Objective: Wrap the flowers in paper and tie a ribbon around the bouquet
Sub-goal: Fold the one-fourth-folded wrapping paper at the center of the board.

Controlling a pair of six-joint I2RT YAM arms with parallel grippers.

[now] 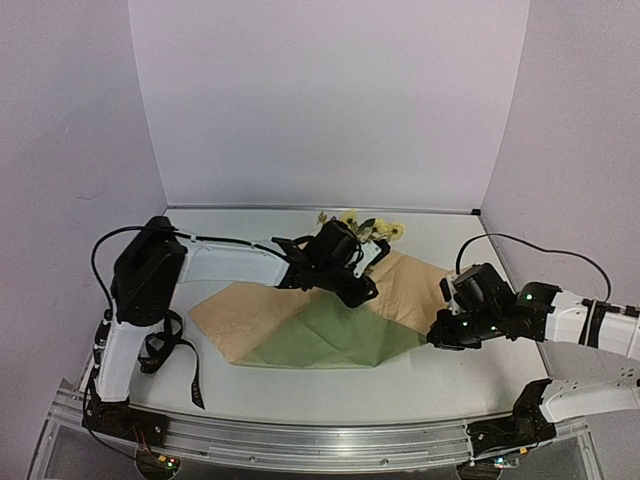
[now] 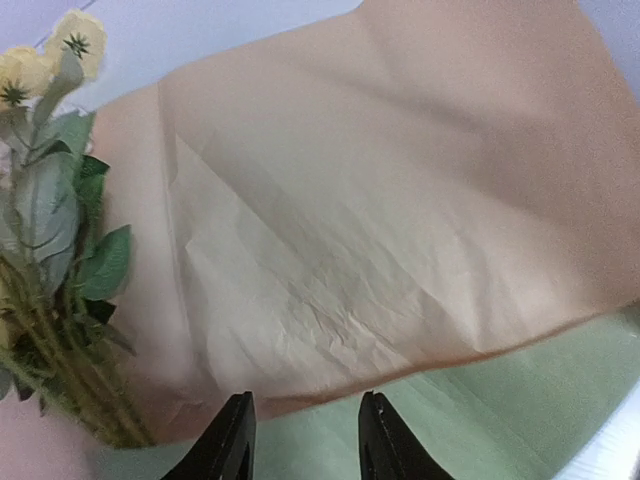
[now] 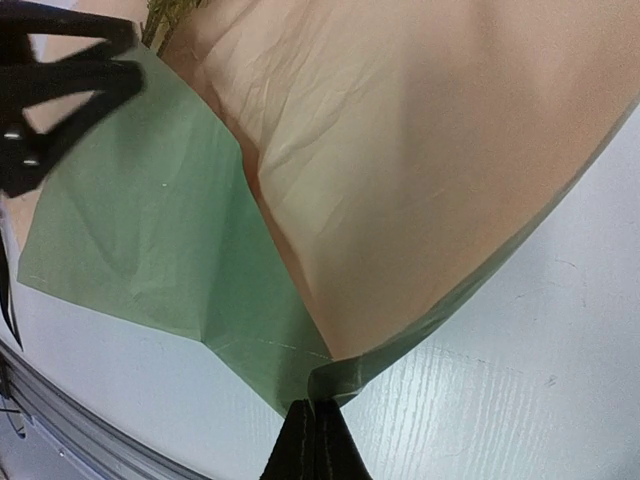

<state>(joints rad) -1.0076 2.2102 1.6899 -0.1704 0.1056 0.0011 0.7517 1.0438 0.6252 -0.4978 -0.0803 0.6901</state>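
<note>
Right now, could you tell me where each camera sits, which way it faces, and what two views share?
Top external: above and behind the robot, looking down on the table; left arm, left hand, right arm, right hand show.
Left wrist: above the paper, looking past its open hand; flowers at left.
Right wrist: low, facing along its hand pinching a paper corner.
Shared: both wrist views show the paper's tan and green faces.
</note>
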